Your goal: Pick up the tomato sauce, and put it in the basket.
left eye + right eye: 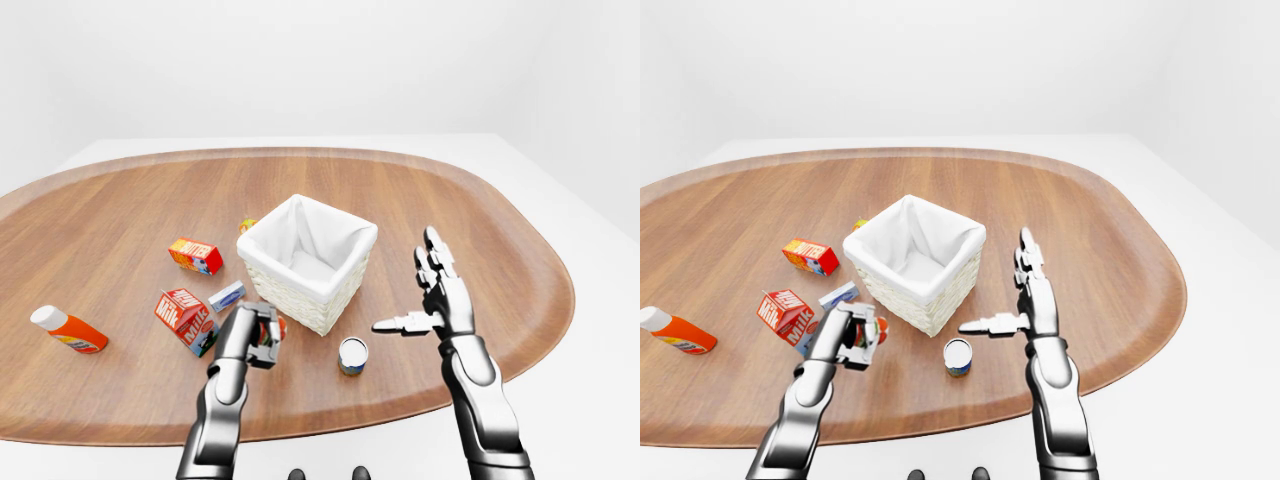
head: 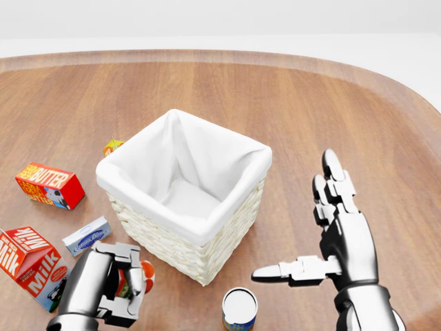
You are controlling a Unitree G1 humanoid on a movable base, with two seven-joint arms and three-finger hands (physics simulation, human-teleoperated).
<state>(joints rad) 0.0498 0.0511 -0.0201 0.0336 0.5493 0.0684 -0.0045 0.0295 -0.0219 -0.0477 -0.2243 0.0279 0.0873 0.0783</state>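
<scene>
Left hand (image 2: 110, 286) curled tight round tomato sauce (image 2: 134, 277), red showing between fingers, held low just beside basket (image 2: 180, 243) at its lower-left in head view. Whether lifted off worktop (image 2: 289, 103): could not tell. Right hand (image 2: 331, 238) spread wide, holding nothing, fingers up, thumb pointing left toward basket. Can (image 2: 239, 308) stood between hands.

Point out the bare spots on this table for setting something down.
Open wood lies above the basket toward the table far rim, and right of the right hand. It is crowded left of the basket: butter box, milk carton, orange bottle, left hand. A can stands below the basket.
</scene>
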